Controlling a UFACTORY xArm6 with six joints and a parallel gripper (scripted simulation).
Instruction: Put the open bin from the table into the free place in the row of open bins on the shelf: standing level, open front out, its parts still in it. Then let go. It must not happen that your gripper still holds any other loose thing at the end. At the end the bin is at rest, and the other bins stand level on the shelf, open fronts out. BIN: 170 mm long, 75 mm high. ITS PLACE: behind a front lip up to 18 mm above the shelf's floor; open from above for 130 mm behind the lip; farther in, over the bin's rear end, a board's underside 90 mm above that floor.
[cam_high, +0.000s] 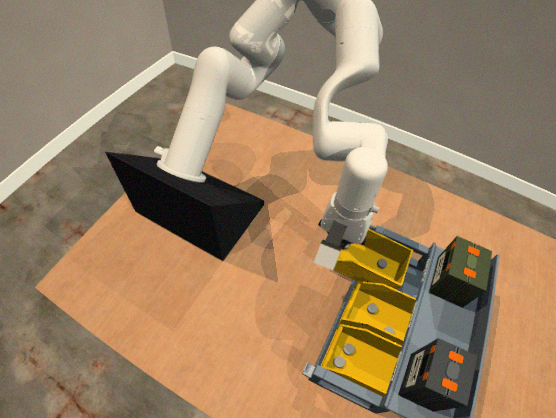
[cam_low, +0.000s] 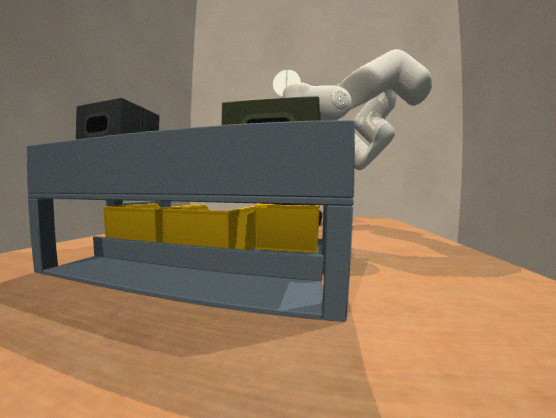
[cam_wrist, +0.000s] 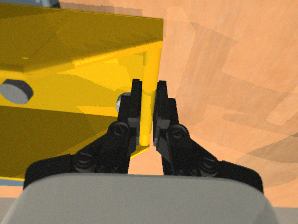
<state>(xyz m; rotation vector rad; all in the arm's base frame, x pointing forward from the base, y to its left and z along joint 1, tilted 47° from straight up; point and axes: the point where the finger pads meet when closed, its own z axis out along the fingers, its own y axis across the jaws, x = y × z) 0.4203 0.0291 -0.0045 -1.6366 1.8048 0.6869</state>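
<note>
My gripper (cam_wrist: 148, 94) is shut on the front lip of a yellow open bin (cam_high: 374, 261), at its open front. A grey round part (cam_high: 382, 263) lies inside the bin; in the wrist view a part (cam_wrist: 16, 92) shows on its floor. The bin sits at the far end of the blue-grey shelf (cam_high: 415, 320), in line with two other yellow bins (cam_high: 377, 310) (cam_high: 361, 355). From behind the shelf, the held bin (cam_low: 287, 227) shows at the right of the row, under the upper board (cam_low: 192, 160). Whether it rests on the shelf floor is not clear.
Two dark boxes (cam_high: 460, 272) (cam_high: 440, 372) stand on the shelf's upper board. The arm's black base block (cam_high: 185, 200) stands at the left on the wooden table. A shelf post (cam_low: 337, 262) stands right beside the held bin.
</note>
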